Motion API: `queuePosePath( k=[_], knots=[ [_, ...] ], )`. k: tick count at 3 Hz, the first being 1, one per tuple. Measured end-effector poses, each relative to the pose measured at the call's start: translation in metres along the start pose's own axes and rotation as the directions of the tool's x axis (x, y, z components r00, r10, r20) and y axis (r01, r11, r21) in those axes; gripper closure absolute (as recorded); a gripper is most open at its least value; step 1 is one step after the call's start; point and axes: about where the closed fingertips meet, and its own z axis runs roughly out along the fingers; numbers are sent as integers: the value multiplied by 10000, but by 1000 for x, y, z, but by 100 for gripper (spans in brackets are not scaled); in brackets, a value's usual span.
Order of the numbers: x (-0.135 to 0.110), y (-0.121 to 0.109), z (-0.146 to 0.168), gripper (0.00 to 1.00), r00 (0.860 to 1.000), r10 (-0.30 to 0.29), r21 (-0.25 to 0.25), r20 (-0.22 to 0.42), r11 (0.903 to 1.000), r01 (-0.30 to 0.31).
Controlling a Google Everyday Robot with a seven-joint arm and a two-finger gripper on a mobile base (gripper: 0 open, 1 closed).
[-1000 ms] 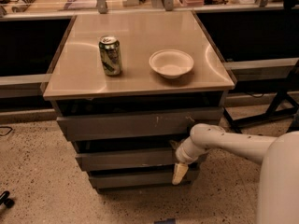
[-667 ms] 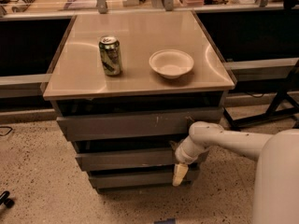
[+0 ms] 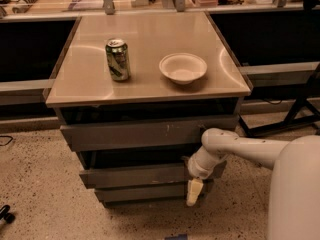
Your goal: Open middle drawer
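Low down, claw (image 3: 194, 191) hangs by middle drawer (image 3: 135, 175) right end; whether parted, cannot tell

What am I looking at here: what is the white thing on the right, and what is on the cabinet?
This is a single camera view looking down at a small three-drawer cabinet; where the camera is mounted is not known. The white bulk is the robot's body. Its arm reaches left, and the gripper at its end points down in front of the right end of the middle drawer. On the cabinet top stand a green can and an empty white bowl, apart from each other. No object shows in the gripper.
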Motion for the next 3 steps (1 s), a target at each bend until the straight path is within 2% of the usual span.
queuePosePath(
  k=[2,3],
  knots=[
    [6,47,-13,0,9969,746,-900,-231,9930,-764],
    [2,73,-21,0,9938,1027,-1384,-416,9845,-1075]
  ],
)
